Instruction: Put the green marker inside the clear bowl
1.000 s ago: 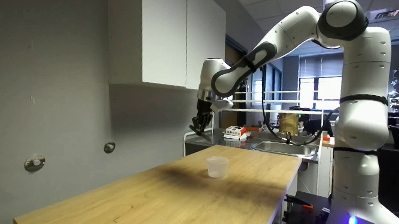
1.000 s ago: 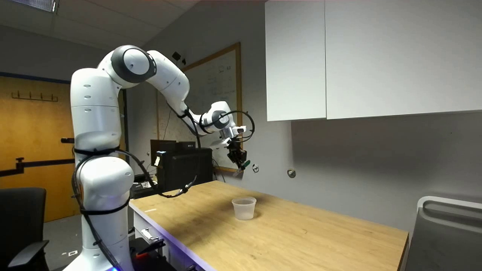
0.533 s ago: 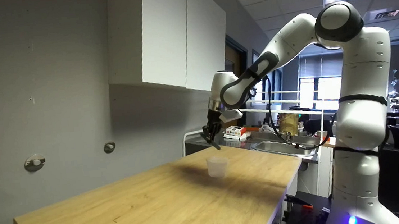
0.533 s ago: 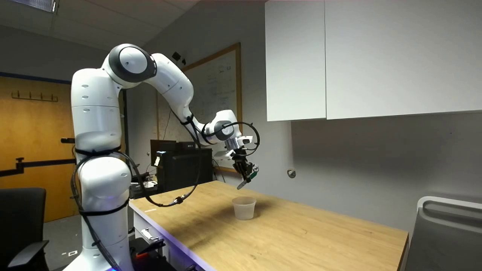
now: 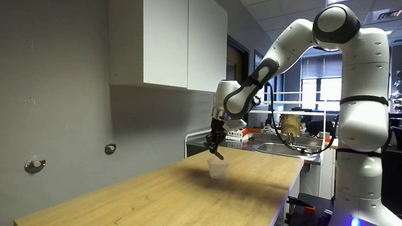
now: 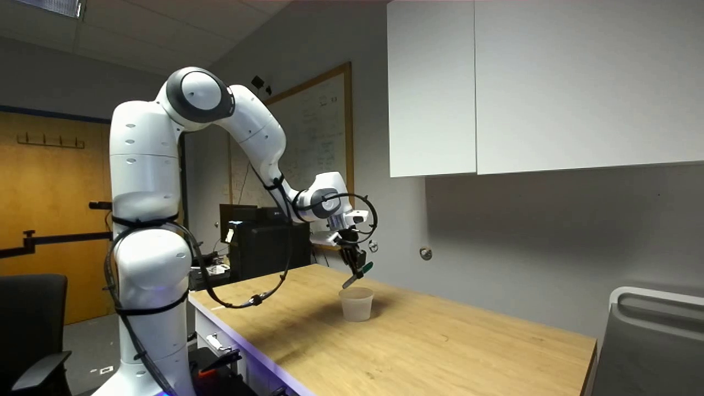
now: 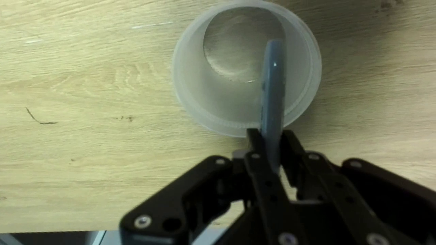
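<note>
End effector [image 7: 271,137] pinching green marker [image 7: 273,88], near end blurred in wrist view, far end overlapping the clear bowl [image 7: 226,98] on the surface [image 7: 102,160], above or inside its rim unclear

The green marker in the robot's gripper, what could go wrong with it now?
The green marker is held at a slant, and in the wrist view only its grey end shows over the clear bowl, so if the gripper opened now, the marker might catch on the rim and fall onto the table. Its grey tip also looks close to the rim in both exterior views, so it could bump the bowl and knock it over.
</note>
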`<state>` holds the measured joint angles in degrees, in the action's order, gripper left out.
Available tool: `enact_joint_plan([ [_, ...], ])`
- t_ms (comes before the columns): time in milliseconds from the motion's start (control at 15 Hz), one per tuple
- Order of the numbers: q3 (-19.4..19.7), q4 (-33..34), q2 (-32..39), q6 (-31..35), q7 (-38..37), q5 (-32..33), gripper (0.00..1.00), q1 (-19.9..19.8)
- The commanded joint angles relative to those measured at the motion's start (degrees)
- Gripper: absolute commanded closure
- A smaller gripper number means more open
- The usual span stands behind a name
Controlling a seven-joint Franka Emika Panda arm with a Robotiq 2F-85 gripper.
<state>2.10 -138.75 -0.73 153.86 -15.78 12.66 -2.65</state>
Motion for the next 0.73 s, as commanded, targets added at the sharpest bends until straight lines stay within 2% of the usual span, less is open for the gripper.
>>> enact_joint_plan([
  [0,-0.1,-0.1,1.4,1.5,2.5,-2.8,0.92,0.3],
  [67,-0.1,0.0,1.7,1.6,2.7,-3.3,0.56,0.3],
  [133,0.0,0.0,2.0,1.6,2.8,-3.5,0.56,0.4],
  [200,0.0,0.0,2.1,1.6,2.9,-3.7,0.50,0.4],
  [600,0.1,-0.4,1.7,1.4,2.9,-3.4,0.05,0.5],
  [667,0.1,-0.4,1.6,1.5,2.8,-3.5,0.01,0.4],
])
